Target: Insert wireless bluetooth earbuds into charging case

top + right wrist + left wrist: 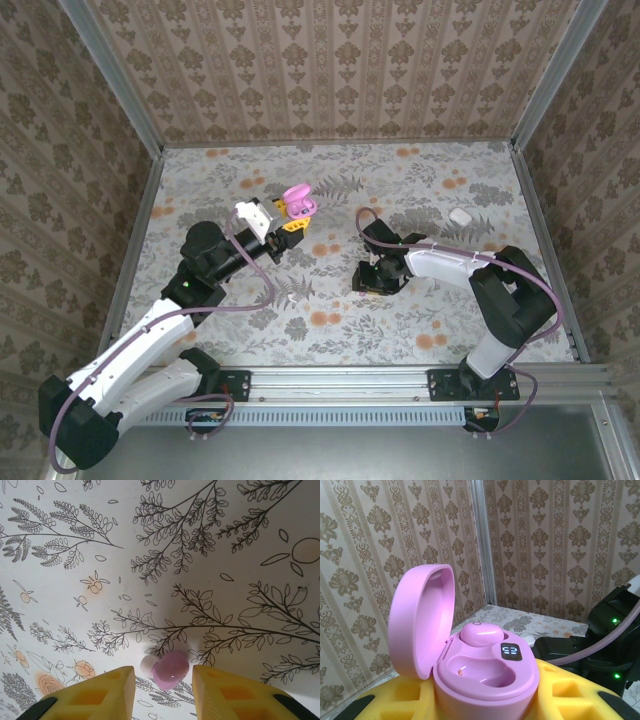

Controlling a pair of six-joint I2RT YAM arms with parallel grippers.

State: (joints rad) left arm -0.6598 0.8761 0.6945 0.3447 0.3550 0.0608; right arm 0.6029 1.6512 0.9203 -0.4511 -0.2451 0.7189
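One glossy rounded earbud [171, 671] lies within right tool's [163, 676] jaws.

The charging case [485, 680] is smooth matt pink plastic; the earbud [171, 670] glossier; the table [150, 555] printed, matt.

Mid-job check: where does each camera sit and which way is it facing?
Top external: above and behind the bases, looking down on the table; both arms, left end effector and right end effector show.
Left wrist: faces the wall corner past the open charging case; its yellow fingers show.
Right wrist: looks down at an earbud on the table; its yellow fingers flank it.
Shared: top and left wrist both show the charging case.
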